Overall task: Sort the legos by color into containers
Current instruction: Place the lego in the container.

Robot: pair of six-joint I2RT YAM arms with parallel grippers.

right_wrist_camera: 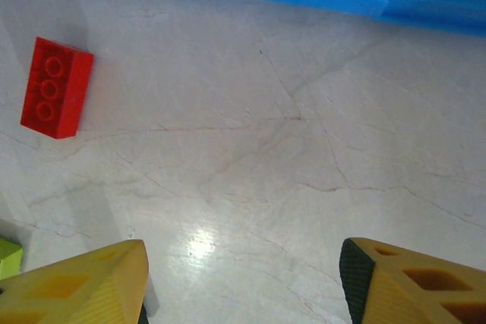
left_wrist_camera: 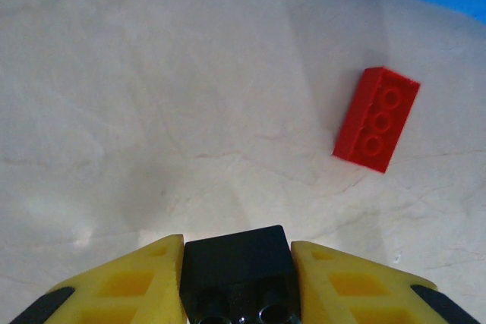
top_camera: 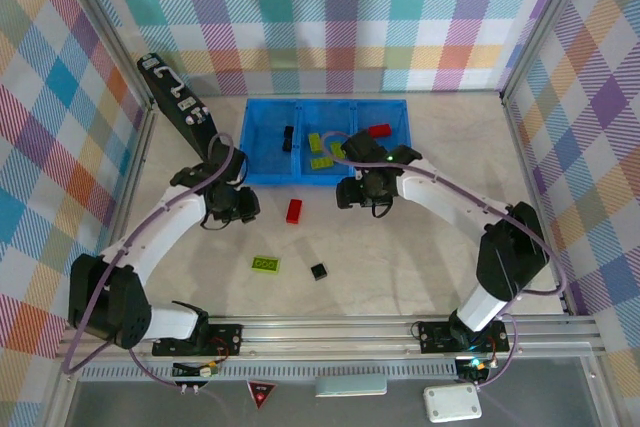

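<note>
— On the left side of the table, what did the left gripper (left_wrist_camera: 237, 246) have?
— A black brick (left_wrist_camera: 237, 278), clamped between its 2 yellow fingers (left_wrist_camera: 129, 286) with the studs facing the wrist camera. From above, that gripper sat near the blue bin (top_camera: 262, 178), in front of its left end.
— And the right gripper (right_wrist_camera: 241, 252)?
— Its jaws stood well apart, with bare table showing between them and nothing held. It hung just in front of the bin's middle compartment.
— Where were the loose legos?
— 3 lay on the table. A red brick (top_camera: 294, 210) lay between the 2 grippers, near the bin's front wall but not touching it. A lime green brick (top_camera: 266, 264) and a small black cube (top_camera: 319, 271) lay closer to the arm bases, near each other but apart.
— What was sorted already?
— The left compartment held 2 black pieces (top_camera: 288, 138), the middle held lime pieces (top_camera: 321, 161), and the right held 1 red piece (top_camera: 379, 130).
— Anything else nearby?
— A black panel (top_camera: 175, 97) with white marks leaned by the left wall, beside the bin.
</note>
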